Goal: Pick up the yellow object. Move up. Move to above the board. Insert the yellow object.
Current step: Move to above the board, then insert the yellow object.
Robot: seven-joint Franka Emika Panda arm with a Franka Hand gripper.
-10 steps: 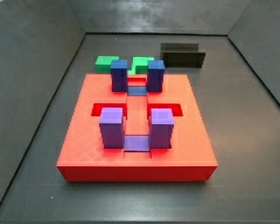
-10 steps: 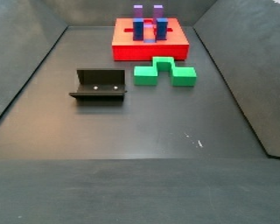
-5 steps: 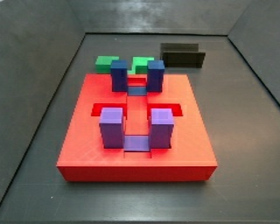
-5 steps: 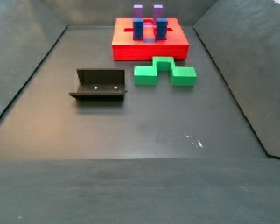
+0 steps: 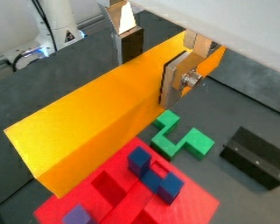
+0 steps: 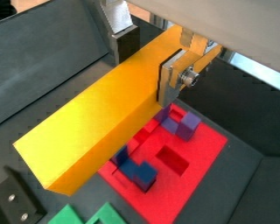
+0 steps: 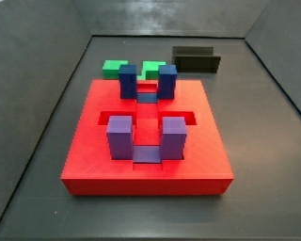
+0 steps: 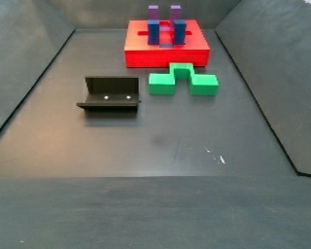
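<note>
Both wrist views: gripper (image 5: 152,54) is pinching the long yellow-orange bar (image 5: 101,122) above the red slotted board (image 6: 184,157); align before lowering.

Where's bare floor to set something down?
Free: the wide floor nearest the camera, before the fixture and green blocks. Crowded: round the board. The gripper holds the yellow object above it.

In both wrist views the gripper (image 5: 154,54) (image 6: 149,52) hangs above the board (image 5: 195,203) (image 6: 184,162), out of both side views, its flat silver fingers (image 5: 175,77) (image 6: 170,77) clamped on the flanks of the yellow object (image 5: 95,114) (image 6: 101,114), held level between them.
</note>
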